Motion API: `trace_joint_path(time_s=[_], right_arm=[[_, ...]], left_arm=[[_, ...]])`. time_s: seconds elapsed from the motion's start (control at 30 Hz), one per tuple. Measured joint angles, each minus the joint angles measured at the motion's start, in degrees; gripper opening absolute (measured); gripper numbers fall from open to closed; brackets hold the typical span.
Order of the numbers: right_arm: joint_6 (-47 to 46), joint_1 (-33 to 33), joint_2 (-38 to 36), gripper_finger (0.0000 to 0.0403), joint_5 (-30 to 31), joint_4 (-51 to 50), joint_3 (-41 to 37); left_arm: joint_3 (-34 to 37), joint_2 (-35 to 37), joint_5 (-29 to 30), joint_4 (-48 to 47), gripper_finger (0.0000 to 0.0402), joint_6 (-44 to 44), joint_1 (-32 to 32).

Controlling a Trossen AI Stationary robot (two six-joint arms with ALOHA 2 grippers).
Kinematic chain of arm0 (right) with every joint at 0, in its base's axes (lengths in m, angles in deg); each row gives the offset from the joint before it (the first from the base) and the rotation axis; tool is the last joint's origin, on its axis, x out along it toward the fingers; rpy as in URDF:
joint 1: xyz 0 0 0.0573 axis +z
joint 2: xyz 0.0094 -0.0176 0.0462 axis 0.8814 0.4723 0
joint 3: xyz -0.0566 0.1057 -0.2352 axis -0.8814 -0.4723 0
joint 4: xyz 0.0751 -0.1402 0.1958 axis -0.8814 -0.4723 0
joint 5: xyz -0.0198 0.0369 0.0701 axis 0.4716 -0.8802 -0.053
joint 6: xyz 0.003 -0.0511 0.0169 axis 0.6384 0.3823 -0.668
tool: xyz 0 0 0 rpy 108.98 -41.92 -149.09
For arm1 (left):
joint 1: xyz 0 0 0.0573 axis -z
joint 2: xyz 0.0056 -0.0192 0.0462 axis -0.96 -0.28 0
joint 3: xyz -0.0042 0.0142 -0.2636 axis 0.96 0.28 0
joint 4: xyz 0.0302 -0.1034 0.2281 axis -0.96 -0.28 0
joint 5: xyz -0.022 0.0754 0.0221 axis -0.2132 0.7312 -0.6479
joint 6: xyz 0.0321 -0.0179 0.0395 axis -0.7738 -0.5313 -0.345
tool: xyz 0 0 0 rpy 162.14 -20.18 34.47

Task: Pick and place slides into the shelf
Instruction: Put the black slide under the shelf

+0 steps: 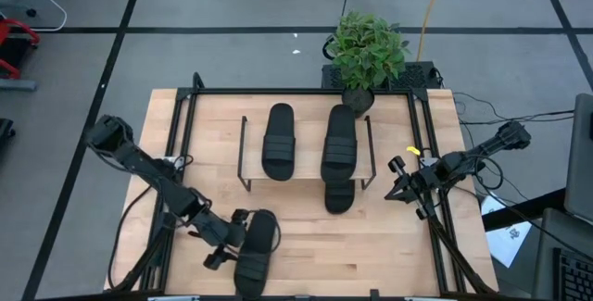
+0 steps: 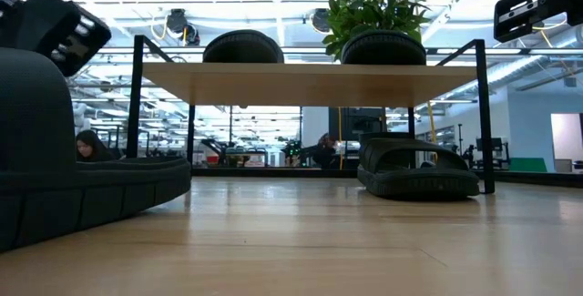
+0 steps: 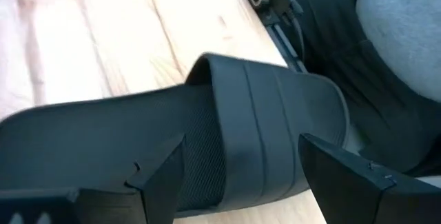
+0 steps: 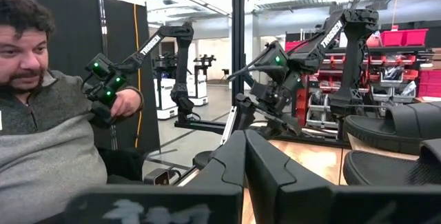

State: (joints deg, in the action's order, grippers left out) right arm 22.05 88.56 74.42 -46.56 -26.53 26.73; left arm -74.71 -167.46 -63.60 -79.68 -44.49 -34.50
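Note:
Two black slides (image 1: 278, 142) (image 1: 340, 138) lie side by side on the shelf's wooden board (image 1: 306, 173); the low view shows them on top of it (image 2: 241, 47) (image 2: 383, 47). A third slide (image 1: 339, 195) lies on the table, half under the shelf (image 2: 414, 173). The fourth slide (image 1: 257, 250) lies flat near the table's near edge. My left gripper (image 1: 227, 239) is open, slanting down above this slide's left side, one finger on either side of its ribbed strap (image 3: 255, 127) without touching it. My right gripper (image 1: 400, 187) is shut and empty above the table's right rail.
A potted plant (image 1: 368, 53) stands behind the shelf at the table's far edge. Black rails (image 1: 428, 153) frame the tabletop. A person (image 4: 48, 114) sits beyond the table's near edge. Bare wood (image 1: 371, 245) lies between the fourth slide and the right rail.

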Motion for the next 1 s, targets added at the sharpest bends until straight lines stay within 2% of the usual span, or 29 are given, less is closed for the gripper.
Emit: trace_joint_path(time_s=[0.17,0.5,0.6,0.73,0.93,1.0], right_arm=[[0.0,0.0,0.0,0.0000,0.0,-0.1,0.0],[0.1,0.0,0.0,0.0000,0.0,-0.4,0.0],[0.1,0.0,0.0,0.0000,0.0,-0.4,0.0],[0.1,0.0,0.0,0.0000,0.0,-0.4,0.0],[0.2,0.0,0.0,0.0000,0.0,-0.4,0.0],[0.2,0.0,0.0,0.0000,0.0,-0.4,0.0]], left_arm=[[0.0,-3.9,-2.8,3.9,0.0278,-0.1,0.0],[0.0,-7.9,-3.5,6.5,0.0278,0.1,-0.5],[0.0,-9.0,-5.7,7.7,0.0263,-0.4,-1.2],[0.0,-9.2,-7.3,8.1,0.0193,-2.8,-1.9],[0.0,-9.2,-7.9,10.2,0.0026,-8.3,-2.6],[0.0,-9.2,-7.7,10.2,0.0015,-8.6,-2.6]])
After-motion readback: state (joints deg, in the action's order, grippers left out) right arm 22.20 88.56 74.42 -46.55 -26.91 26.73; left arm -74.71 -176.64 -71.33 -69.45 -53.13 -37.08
